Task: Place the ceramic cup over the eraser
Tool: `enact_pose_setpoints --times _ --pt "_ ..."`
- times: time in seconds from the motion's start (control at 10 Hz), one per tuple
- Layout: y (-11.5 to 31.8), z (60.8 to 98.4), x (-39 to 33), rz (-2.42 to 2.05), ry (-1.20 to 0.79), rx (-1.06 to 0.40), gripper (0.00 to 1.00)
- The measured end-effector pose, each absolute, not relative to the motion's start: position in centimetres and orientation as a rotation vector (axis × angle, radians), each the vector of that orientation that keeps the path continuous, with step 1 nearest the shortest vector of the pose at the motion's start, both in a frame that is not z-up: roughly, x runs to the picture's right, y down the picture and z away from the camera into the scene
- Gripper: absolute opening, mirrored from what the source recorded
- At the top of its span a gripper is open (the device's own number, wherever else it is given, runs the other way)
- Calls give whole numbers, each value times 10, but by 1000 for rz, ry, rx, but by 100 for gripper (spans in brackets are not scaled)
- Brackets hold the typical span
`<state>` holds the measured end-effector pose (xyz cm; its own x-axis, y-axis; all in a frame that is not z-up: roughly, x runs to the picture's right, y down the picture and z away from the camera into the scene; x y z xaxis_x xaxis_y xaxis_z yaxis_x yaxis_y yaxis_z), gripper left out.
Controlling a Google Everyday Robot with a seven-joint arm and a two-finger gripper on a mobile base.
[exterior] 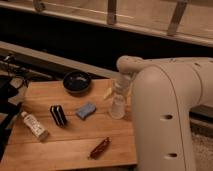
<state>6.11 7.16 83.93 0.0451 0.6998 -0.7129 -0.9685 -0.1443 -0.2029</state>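
Observation:
My gripper (120, 88) is above the wooden table, near its right side, at the end of the large white arm that fills the right of the camera view. The eraser (58, 115), a small black-and-white striped block, lies on the table to the left of my gripper, well apart from it. The blue sponge-like pad (86, 110) lies between the eraser and my gripper.
A dark round bowl (77, 81) sits at the table's back edge. A small labelled bottle (34, 125) lies at the left. A reddish-brown object (99, 148) lies near the front edge. Dark cables and gear (10, 85) are left of the table.

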Motion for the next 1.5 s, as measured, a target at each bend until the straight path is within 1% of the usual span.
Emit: enact_pose_setpoints --times 0.1,0.3,0.6,0.7,1.1,1.5 --pt "74 841 64 1524 452 -824 53" --pt "77 840 68 1527 508 -820 31" --pt "84 836 75 1534 551 -821 4" --pt "85 836 75 1531 559 -823 0" --pt "88 832 72 1531 555 -832 0" --pt "79 823 59 1522 498 -839 0"
